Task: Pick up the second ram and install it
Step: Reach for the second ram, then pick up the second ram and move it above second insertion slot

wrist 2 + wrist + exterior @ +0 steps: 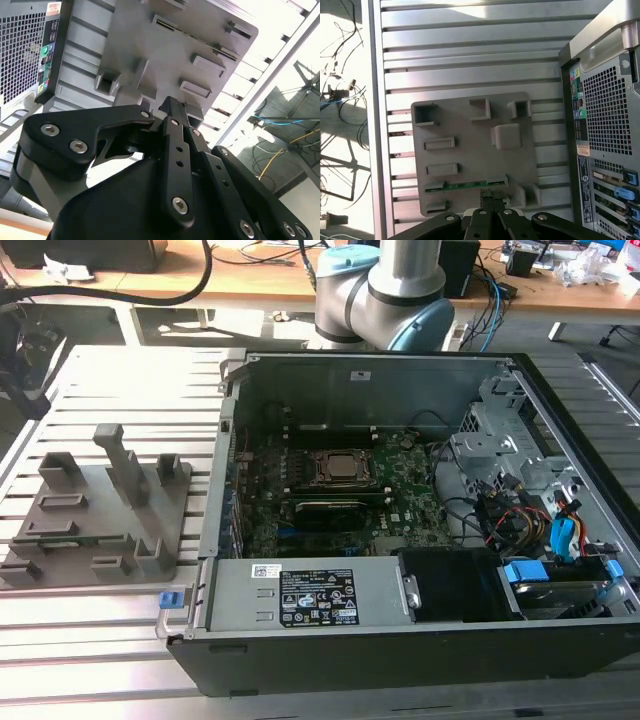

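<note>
First wrist view: gripper [492, 193] pinched narrow and empty (well above the gray holder [470, 150]), so I'd open it and square it to the ram [465, 186] in the holder's slot.

I think this is a robotics lab or workshop. The worktop [110, 380] is slotted aluminium, an opened desktop computer [400, 655] lies on it beside a grey fixture plate [95, 530], and loose cables [493, 305] run across a wooden desk [250, 282] behind the arm [385, 285].
</note>
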Motion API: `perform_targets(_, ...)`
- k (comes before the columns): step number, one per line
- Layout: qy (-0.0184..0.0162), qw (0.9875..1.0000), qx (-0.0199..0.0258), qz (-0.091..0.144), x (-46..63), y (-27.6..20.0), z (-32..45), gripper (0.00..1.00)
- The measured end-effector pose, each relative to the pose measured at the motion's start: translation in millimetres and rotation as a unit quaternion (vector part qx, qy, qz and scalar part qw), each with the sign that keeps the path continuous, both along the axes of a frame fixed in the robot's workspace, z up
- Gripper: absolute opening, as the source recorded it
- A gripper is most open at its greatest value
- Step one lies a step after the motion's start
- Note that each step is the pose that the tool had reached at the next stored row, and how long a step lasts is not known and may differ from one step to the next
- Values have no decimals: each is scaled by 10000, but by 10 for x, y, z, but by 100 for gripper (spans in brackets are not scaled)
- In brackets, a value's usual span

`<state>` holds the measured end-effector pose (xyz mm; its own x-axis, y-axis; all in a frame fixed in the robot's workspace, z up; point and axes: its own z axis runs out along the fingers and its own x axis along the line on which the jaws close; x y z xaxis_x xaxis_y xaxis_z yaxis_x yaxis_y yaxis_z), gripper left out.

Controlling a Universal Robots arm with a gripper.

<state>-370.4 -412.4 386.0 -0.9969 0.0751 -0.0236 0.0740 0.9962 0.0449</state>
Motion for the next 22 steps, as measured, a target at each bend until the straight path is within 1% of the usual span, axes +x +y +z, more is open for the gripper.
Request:
perform_targets(7,1,10000,0,-1,-3,0,0,11)
perform_targets(8,240,9997,-4,-1,1,0,-2,11)
perform_targets(21,252,9997,-4,-1,1,0,-2,11)
perform_targets(22,252,9997,-5,28,1,0,-2,11)
